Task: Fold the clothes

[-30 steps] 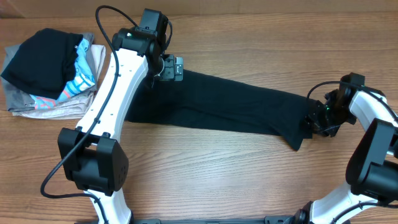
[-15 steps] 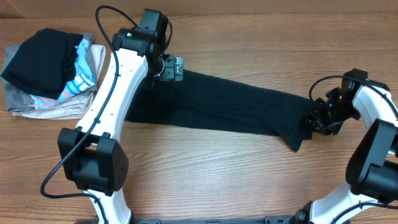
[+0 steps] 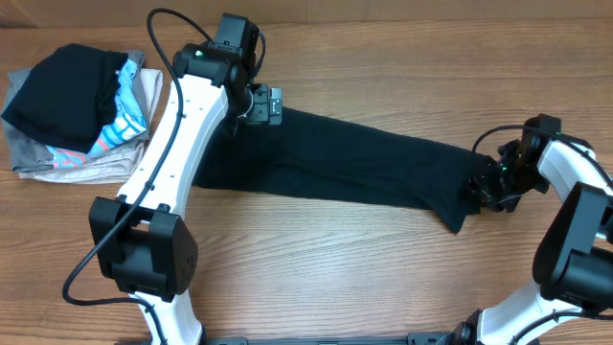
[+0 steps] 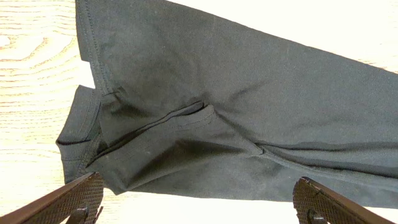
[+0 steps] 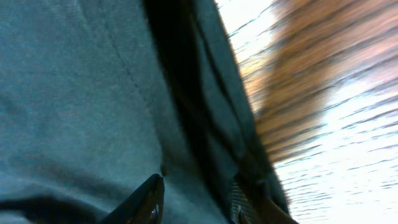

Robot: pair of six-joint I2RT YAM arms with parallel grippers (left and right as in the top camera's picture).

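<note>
The black T-shirt [image 3: 354, 168] lies on the table [image 3: 335, 259] as a long narrow band, running from the upper left down to the right, so the lengthwise folds look done and you are at the step of doubling it end over end. The left gripper [image 3: 261, 103] hovers over the collar [image 4: 78, 134] end with its jaws wide apart, touching nothing. The right gripper [image 3: 487, 187] sits at the band's far right end. In its wrist view, its fingertips [image 5: 149, 199] straddle a fold of cloth, with the jaws partway together, but the picture is blurred and you cannot tell whether they actually pinch the fabric.

Next, you probably need a firm hold on that right end, then to lift and carry it leftward over the band toward the collar. Confirm the grip before you lift, and catch every layer, or the fold may slide open. The pile of folded garments [image 3: 77, 115] at the far left lies well apart from this.
</note>
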